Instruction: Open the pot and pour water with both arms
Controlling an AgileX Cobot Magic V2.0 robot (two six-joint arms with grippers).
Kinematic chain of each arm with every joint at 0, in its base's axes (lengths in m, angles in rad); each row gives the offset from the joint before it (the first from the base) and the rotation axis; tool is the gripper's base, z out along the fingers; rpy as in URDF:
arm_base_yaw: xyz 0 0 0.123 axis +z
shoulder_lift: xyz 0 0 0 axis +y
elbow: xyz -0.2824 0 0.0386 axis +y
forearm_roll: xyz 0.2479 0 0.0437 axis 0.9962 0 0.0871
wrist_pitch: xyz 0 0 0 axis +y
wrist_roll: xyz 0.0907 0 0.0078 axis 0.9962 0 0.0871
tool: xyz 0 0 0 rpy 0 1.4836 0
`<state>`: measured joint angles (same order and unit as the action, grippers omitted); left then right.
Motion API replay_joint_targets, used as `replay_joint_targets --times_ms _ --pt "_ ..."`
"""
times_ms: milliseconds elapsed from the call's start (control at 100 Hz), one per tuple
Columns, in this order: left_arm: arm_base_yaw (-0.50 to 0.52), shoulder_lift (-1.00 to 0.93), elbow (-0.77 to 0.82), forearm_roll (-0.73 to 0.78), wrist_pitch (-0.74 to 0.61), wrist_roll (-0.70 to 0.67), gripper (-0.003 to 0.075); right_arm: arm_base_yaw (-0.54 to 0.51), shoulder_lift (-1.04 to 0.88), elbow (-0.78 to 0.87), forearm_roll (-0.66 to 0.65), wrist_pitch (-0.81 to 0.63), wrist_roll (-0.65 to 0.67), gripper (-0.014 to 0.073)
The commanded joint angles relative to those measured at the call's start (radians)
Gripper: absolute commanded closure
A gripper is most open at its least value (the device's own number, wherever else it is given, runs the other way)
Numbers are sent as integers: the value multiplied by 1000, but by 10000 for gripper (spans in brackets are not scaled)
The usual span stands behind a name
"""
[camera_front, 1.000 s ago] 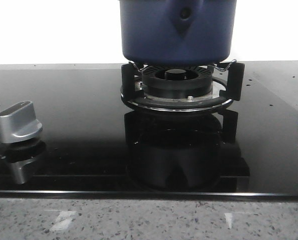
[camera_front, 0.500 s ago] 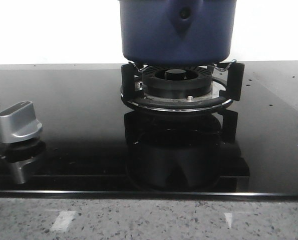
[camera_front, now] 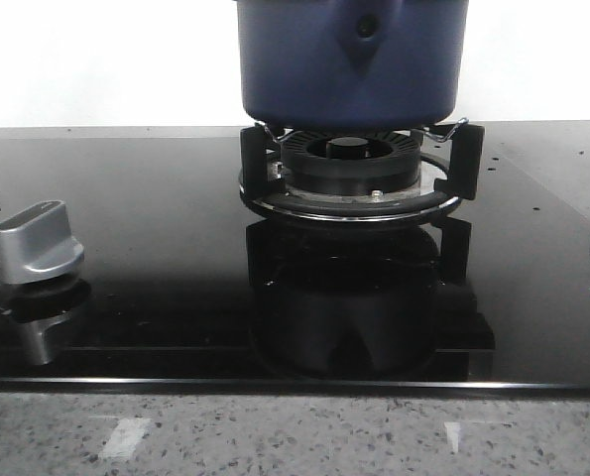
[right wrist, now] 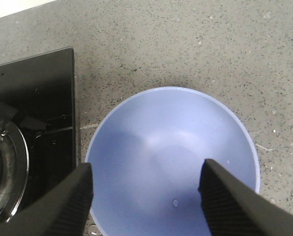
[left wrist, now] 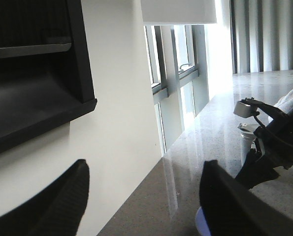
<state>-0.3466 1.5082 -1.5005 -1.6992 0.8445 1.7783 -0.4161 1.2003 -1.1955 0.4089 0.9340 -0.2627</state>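
The pot [camera_front: 352, 61], dark blue with a teardrop handle mount, is seen in the front view seated on the black burner support [camera_front: 354, 174] of the glass cooktop [camera_front: 156, 238]; its rim is cut off by the frame, so any contents cannot be told. No tool is visible in that view, and the pot appears in neither wrist view, so it lies apart from both. The right tool [right wrist: 146, 201] is spread, its two dark fingers [right wrist: 62, 204] wide apart with nothing between them, and is held above a lighter blue bowl [right wrist: 171, 147] standing on the speckled tabletop [right wrist: 185, 44] just beside the cooktop edge. A few small droplets are noted on the bowl's inner surface; otherwise no fill is discernible. The left tool [left wrist: 144, 201] is likewise spread and grips nothing; it faces a white wall [left wrist: 116, 98] and windows [left wrist: 178, 59] rather than the cooktop. A silver control knob [camera_front: 37, 243] is recorded at the cooktop's left, well apart from the pot.
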Motion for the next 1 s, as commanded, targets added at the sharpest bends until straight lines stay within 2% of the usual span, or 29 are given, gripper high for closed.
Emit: replay_joint_targets --times_ms 0,680,750,870,960,990 --pt "3 -39 -31 -57 12 -7 322 -1 -24 -33 23 -52 -13 170" --pt "6 -39 -31 -54 2 -7 323 -1 -24 -33 32 -55 -13 170" --pt "16 -42 -31 -54 12 -7 325 -1 -24 -33 75 -56 -29 170" --pt "63 -56 -31 -47 16 -52 372 -1 -36 -33 242 -56 -147 191" --pt "123 -80 -31 -27 42 -111 453 -1 -46 -33 363 -52 -227 285" --pt "144 -90 -31 -13 46 -149 488 -1 -54 -33 410 -52 -253 341"
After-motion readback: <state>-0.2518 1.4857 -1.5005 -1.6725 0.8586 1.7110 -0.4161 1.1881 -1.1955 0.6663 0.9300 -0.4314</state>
